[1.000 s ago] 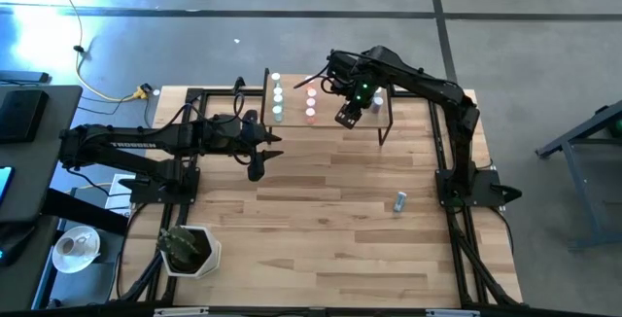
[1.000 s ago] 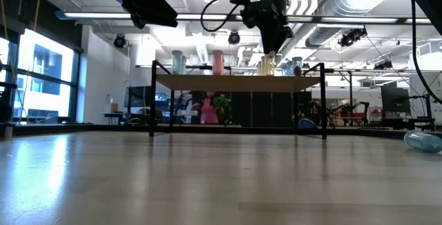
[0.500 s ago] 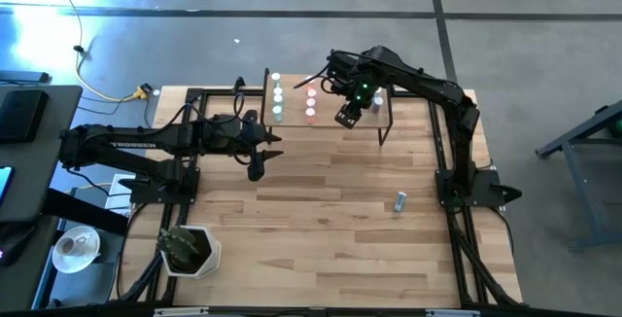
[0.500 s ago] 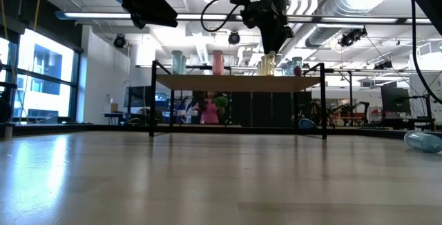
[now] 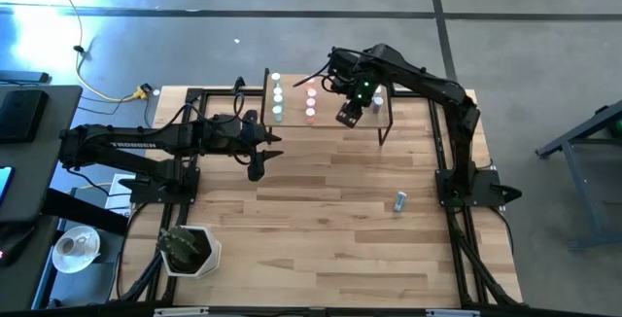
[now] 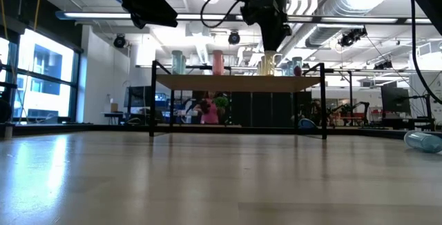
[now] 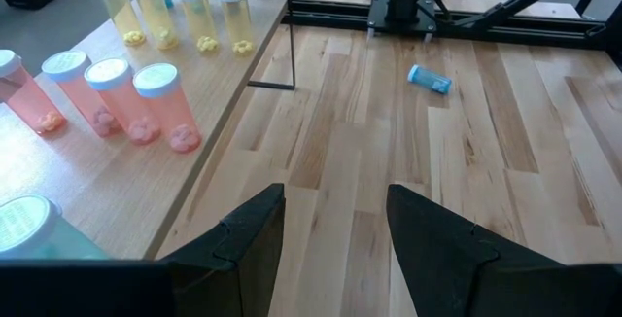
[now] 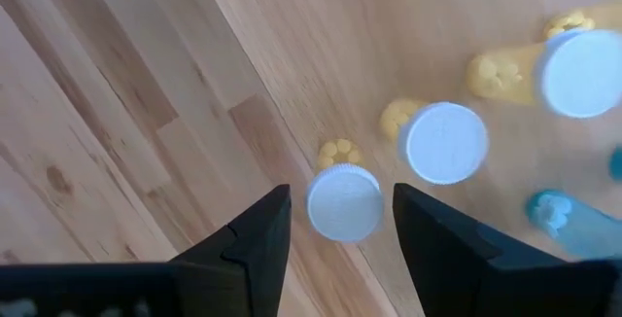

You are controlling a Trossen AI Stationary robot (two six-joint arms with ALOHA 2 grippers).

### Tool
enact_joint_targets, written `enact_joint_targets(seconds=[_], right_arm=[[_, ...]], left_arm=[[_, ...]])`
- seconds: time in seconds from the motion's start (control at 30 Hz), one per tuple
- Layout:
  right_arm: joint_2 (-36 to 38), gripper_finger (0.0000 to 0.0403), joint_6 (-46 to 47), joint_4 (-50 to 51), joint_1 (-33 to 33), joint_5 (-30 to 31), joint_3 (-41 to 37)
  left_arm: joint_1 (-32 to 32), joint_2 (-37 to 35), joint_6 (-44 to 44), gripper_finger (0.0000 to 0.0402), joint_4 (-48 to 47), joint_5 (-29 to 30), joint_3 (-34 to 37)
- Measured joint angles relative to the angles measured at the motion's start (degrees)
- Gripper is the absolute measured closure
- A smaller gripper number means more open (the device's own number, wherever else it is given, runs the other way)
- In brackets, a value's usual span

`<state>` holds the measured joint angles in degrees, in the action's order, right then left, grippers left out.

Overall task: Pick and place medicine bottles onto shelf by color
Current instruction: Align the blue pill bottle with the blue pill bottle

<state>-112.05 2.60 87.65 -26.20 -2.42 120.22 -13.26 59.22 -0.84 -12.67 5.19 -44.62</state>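
The right gripper (image 8: 335,222) hangs over the shelf (image 5: 330,123), jaws parted and empty. Directly beneath it a yellow bottle (image 8: 343,200) stands upright, long axis vertical, white cap up, with three more yellow ones in a row beyond it. A blue bottle (image 5: 400,200) lies on its side on the table (image 5: 321,220), well apart. The left gripper (image 7: 335,225) waits half open, empty, beside the shelf. "TROSSEN" is printed on the left arm (image 5: 126,145).
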Motion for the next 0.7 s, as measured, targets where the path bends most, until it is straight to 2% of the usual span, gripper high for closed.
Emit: enact_joint_targets(seconds=[0.4,0.53,0.7], right_arm=[[0.2,0.0229,1.4,2.3,1.5,0.0,14.8],[3.2,0.0229,-0.1,2.1,3.6,0.0,12.4],[7.9,0.0229,1.4,1.3,7.2,5.3,5.0]], left_arm=[[0.0,0.0,0.0,0.0229,0.0,0.0,0.0],[0.0,0.0,0.0,0.0229,-1.3,0.0,0.0],[0.0,0.0,0.0,0.0229,-2.3,0.0,0.0]])
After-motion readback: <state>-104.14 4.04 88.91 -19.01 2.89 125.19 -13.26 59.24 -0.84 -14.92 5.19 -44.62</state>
